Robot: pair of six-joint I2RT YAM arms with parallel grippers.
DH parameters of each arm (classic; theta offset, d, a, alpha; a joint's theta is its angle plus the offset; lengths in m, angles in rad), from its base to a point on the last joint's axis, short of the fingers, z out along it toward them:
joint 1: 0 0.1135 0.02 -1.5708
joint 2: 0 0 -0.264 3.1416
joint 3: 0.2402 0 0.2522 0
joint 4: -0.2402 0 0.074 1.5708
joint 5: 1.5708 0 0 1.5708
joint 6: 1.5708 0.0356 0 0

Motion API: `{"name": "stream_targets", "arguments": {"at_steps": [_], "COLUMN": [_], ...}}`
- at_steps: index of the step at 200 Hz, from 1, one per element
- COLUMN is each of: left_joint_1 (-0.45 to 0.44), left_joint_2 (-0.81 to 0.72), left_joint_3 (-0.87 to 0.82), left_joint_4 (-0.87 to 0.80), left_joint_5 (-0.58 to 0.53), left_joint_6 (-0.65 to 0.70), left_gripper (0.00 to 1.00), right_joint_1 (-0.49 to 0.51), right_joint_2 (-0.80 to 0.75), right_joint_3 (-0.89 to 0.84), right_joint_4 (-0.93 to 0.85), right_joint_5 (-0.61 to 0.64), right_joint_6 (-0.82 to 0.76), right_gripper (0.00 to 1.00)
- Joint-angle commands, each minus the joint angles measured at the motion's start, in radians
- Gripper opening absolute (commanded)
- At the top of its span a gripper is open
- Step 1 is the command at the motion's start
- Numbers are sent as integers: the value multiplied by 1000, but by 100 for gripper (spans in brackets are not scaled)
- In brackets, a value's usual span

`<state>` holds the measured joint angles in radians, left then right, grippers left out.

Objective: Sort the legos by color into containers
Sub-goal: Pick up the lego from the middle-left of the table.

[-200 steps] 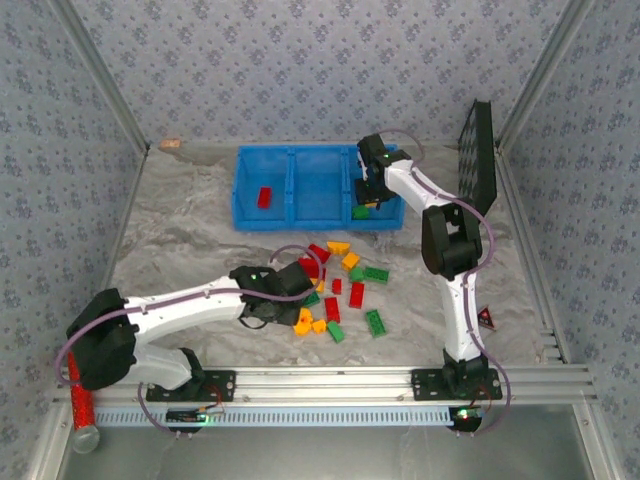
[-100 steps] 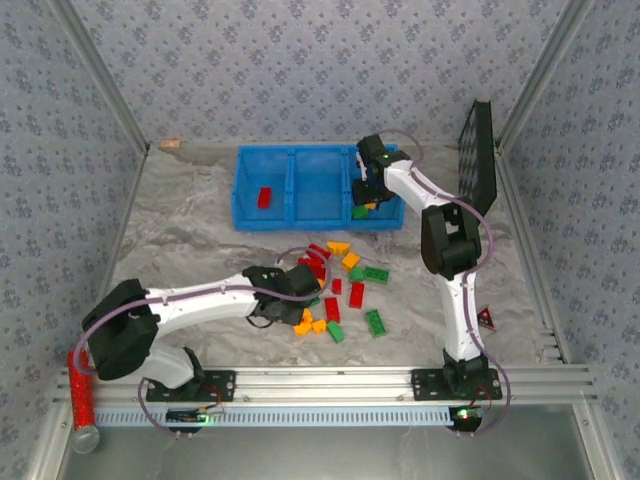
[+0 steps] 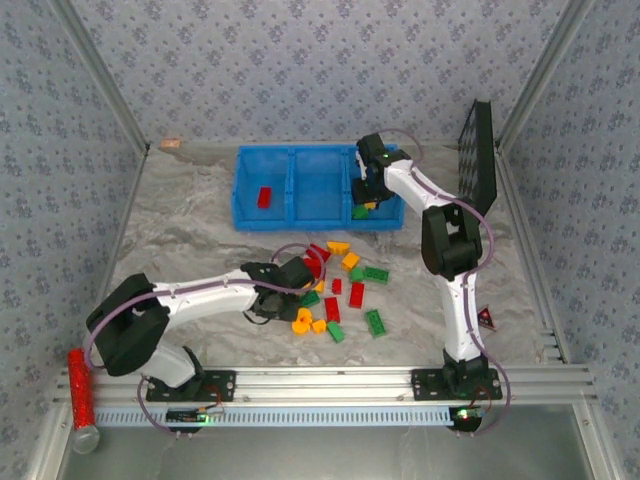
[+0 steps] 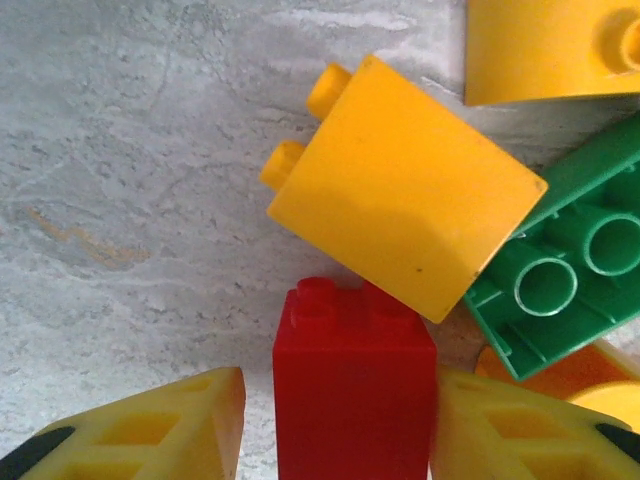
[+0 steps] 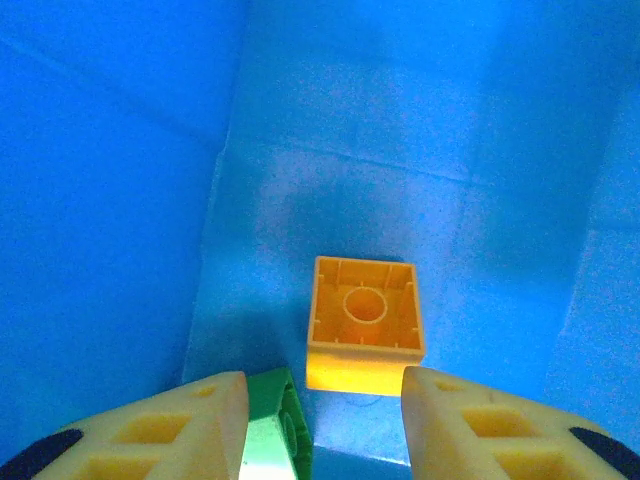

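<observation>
Red, yellow-orange and green legos [image 3: 340, 285] lie in a loose pile at the table's middle. My left gripper [image 3: 298, 276] is at the pile's left edge, open around an upright red brick [image 4: 355, 385]. The right finger [image 4: 520, 430] touches the brick; a narrow gap remains at the left finger [image 4: 160, 430]. A yellow-orange brick [image 4: 405, 190] and a green brick [image 4: 570, 270] lie just beyond. My right gripper [image 3: 368, 195] hangs open inside the right bin of the blue containers [image 3: 300, 222], above an upturned orange brick [image 5: 363, 325] and a green brick [image 5: 278, 425]. One red brick [image 3: 264, 197] lies in the left bin.
A black perforated panel [image 3: 478, 155] leans at the back right, close to the right arm. A red-and-black triangle [image 3: 486, 319] lies at the right edge, a tan block [image 3: 172, 144] at the back left, and a red cylinder [image 3: 78, 385] by the left base.
My left gripper has slid right and slightly away from me into the pile's edge, and its elbow has swung right. The right arm has stayed over the right bin.
</observation>
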<state>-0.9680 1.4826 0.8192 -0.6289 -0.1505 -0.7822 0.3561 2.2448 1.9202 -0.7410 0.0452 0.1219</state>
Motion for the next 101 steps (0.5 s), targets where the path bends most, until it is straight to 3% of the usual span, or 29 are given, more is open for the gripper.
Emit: {"name": "stream_targets", "arguments": {"at_steps": [1,27,54,101], "left_joint_1": [4,11,22,41], "left_joint_2": [22,44,59,59], "left_joint_3": [-5,-7,-9,-20], "left_joint_4": [23,35,35,-8], "left_joint_5": [43,63,76,102], "left_joint_6": [21,27,24,18], "left_gripper": [49,49,40,28], "right_joint_1": [7,6,12,36], "right_joint_2": [-61,-75,-121,-324], "right_joint_3": [-18,-34,-70,-211], "right_joint_4": [-17,-23,-31,-69], "right_joint_5": [3,8,4,-4], "right_joint_6": [-10,-7,2,26], "right_gripper": [45,45,45,51]}}
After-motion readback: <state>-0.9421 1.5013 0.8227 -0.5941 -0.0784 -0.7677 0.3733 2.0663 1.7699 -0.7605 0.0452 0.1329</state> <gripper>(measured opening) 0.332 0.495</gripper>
